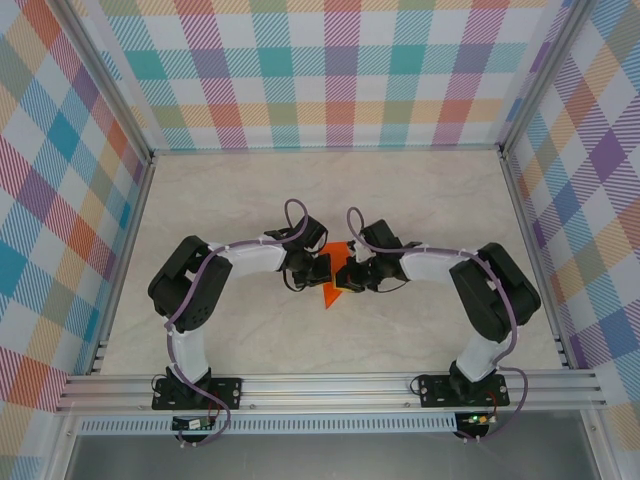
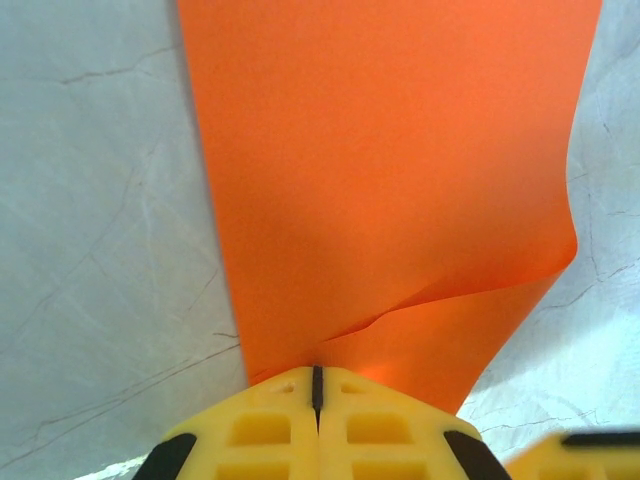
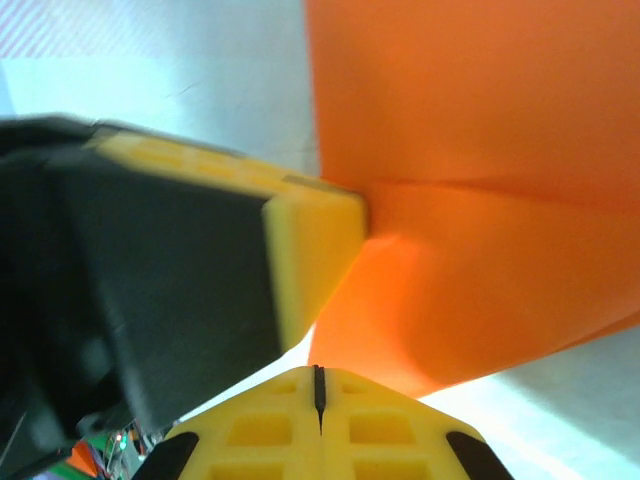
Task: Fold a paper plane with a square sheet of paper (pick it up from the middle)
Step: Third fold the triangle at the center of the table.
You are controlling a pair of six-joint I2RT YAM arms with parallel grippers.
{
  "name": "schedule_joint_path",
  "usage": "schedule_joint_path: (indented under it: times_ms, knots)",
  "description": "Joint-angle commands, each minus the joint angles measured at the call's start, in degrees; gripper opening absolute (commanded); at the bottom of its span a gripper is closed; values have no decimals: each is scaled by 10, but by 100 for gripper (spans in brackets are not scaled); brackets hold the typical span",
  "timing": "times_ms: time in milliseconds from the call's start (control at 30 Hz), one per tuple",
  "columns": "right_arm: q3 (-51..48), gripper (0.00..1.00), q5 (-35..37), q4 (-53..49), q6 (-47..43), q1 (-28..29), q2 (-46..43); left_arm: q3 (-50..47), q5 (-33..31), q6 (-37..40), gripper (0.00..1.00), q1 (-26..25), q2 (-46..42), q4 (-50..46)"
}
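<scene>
The left fingers [image 2: 262, 428] are clamped together on the square sheet of paper [image 2: 380, 170], and the right fingers [image 3: 262, 430] pinch it just beside them. Held mid-desk [image 1: 240, 200], it shows a fold and a pointed end, so some folding seems already done.

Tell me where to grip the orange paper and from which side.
Probably by its edges, one from each side. The paper is a thin, limp sheet that buckles where unsupported, so only an edge fits between fingers. The left gripper and right gripper are each shut on an edge, meeting from opposite sides in the top view.
</scene>
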Motion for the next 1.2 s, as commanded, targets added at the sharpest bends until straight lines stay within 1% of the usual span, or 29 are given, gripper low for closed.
schedule_joint_path:
  times_ms: [0, 167, 433, 700, 1000, 1167]
  knots:
    - [-25, 3, -25, 54, 18, 20, -17, -9, -47, 10, 0, -7, 20, -63]
    - [-38, 2, 5, 60, 34, 42, -19, -12, -62, 4, 0, -8, 15, -65]
    - [-37, 2, 16, 57, 34, 55, 5, -14, -77, 0, 0, -8, 7, -70]
    - [-44, 2, 21, 56, 31, 60, 16, -13, -94, -3, 0, -8, 1, -72]
    - [-50, 3, 27, 60, 36, 61, 23, -7, -93, 0, 0, -8, -3, -72]
    - [-51, 2, 36, 74, 46, 60, -2, -8, -89, 4, 0, -8, -4, -70]
